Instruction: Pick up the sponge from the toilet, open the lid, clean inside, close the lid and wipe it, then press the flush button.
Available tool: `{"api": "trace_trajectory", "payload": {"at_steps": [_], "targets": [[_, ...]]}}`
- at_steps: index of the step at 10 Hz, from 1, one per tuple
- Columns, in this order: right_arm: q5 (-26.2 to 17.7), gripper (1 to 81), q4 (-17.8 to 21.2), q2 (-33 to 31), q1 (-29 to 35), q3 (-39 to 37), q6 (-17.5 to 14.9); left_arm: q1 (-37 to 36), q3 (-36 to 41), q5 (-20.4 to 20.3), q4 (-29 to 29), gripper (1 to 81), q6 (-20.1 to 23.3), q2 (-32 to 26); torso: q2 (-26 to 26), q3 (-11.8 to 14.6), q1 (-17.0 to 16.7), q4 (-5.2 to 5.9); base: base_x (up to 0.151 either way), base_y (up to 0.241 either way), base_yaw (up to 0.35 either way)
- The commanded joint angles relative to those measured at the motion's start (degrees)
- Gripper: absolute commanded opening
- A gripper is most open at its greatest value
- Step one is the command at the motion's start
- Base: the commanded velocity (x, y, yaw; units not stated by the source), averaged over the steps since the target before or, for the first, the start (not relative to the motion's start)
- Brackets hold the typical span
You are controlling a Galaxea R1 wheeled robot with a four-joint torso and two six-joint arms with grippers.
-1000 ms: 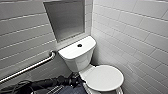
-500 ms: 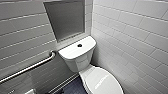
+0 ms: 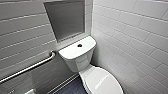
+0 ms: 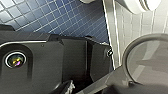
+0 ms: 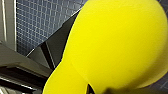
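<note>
The white toilet (image 3: 82,62) stands in the corner in the head view, its boxy tank against the back wall. The dark round flush button (image 3: 79,45) sits in the middle of the tank top. The oval lid (image 3: 105,81) lies closed over the bowl. The yellow sponge (image 5: 117,45) looms large and close in the right wrist view, above the blue tiled floor, and my right gripper is shut on it. My left gripper is open and holds nothing.
A metal grab bar (image 3: 30,67) slants along the grey tiled wall left of the tank. A recessed niche (image 3: 66,18) sits above the tank. The white tiled wall (image 3: 130,37) runs close along the toilet's right. Blue tiled floor (image 3: 72,88) lies beside the bowl.
The head camera has barely moved, so the toilet still sits in about the same place. The dark arm at the lower left a second ago has left the picture.
</note>
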Motion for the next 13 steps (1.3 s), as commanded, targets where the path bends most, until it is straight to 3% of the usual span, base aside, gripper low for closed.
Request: {"api": "trace_trajectory", "payload": {"at_steps": [1, 4, 7, 11, 12, 13], "targets": [[1.47, 1.0, -0.99, -15.33, 7.41, 17.99, -0.06, 8.40, 4.22, -1.64, 14.42, 81.1, 0.36, 0.16, 0.00, 0.00, 0.00, 0.00, 0.000, 0.000, 0.000], [0.33, 1.0, 1.30, -18.85, 20.07, 22.14, 0.20, 14.47, -1.14, -1.64, 19.08, 81.1, 0.36, 6.22, 0.00, 0.00, 0.00, 0.00, 0.000, 0.000, 0.000], [-6.96, 1.0, 5.34, -18.77, 33.34, 20.46, 0.29, 17.55, -6.94, -1.64, 19.17, 81.1, 0.36, 9.39, 0.00, 0.00, 0.00, 0.00, 0.000, 0.000, 0.000], [-15.66, 1.0, 8.95, -16.67, 47.06, 16.60, 0.38, 19.49, -7.56, -1.64, 19.35, 81.1, 0.36, 10.97, 0.00, 0.00, 0.00, 0.00, 0.000, 0.000, 0.000], [-17.67, 1.0, 9.64, -15.09, 50.22, 14.93, 0.46, 19.57, -7.90, -1.64, 19.35, 81.1, 0.36, 11.24, -5.73, 0.00, 3.69, 0.00, 0.000, 0.000, 0.000], [-19.79, 1.0, 10.88, -13.33, 53.38, 13.18, 0.46, 19.57, -8.34, -1.64, 19.26, 81.1, 0.36, 11.67, -5.95, 0.00, 3.78, 0.00, 0.000, 0.000, 0.000]]}}
